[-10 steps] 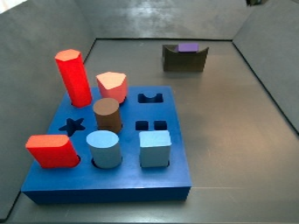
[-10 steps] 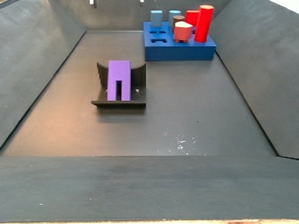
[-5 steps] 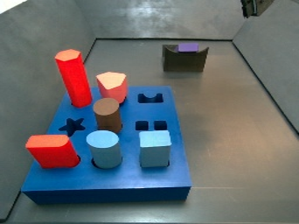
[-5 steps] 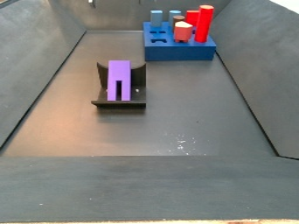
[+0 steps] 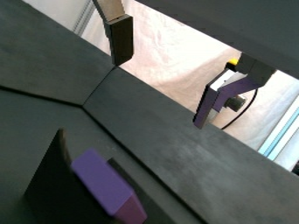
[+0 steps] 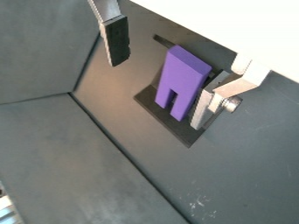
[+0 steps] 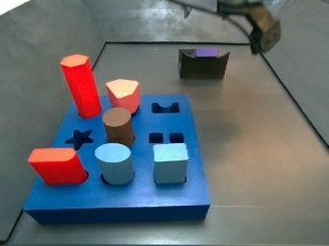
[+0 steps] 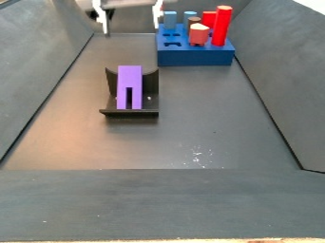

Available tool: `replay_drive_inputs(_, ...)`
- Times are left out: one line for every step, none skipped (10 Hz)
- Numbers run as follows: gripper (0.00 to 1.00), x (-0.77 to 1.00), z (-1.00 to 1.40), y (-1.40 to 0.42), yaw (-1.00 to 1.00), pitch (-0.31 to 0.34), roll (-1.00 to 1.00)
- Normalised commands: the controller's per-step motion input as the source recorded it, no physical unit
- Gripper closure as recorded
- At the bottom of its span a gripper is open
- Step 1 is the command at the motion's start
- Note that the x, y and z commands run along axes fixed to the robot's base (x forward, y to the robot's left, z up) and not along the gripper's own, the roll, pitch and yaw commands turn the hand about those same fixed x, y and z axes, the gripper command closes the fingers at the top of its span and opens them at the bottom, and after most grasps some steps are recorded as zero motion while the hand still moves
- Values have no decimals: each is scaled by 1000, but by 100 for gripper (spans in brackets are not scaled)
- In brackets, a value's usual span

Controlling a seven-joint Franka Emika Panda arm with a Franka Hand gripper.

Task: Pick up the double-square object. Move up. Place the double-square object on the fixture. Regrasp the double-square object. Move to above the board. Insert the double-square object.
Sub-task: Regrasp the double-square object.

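The purple double-square object (image 8: pixel 129 85) lies in the notch of the fixture (image 8: pixel 128 111), well apart from the blue board (image 7: pixel 122 187), which sits at about 1 o'clock from it in a side view (image 8: pixel 193 52). The gripper (image 6: pixel 166 61) hangs above the fixture with its jaws spread wide and empty; both fingers (image 6: pixel 115 39) stand clear of the object (image 6: pixel 181 78). In a side view the gripper (image 7: pixel 264 34) is at 2 o'clock from the fixture (image 7: pixel 203 64). No writing is readable anywhere.

Dark grey floor (image 8: pixel 191 123), fixture (image 8: pixel 128 106), board (image 7: pixel 129 192), jaws (image 6: pixel 163 52) above.
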Motion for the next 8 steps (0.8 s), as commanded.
replay_drive_inputs(0, 97, -1000, 38, 123, -16, 92)
replay_drive_inputs(0, 107, -1000, 35, 112, -39, 84)
replay_drive_inputs(0, 112, -1000, 31, 103, -51, 79)
replay_drive_inputs(0, 122, -1000, 22, 76, -72, 74)
replay_drive_inputs(0, 127, -1000, 19, 63, -79, 75)
replay_drive_inputs(0, 107, -785, 11, 31, -80, 71)
replay_drive_inputs(0, 96, -691, 8, 19, -75, 74)
replay_drive_inputs(0, 85, -510, 2, 0, -68, 72)
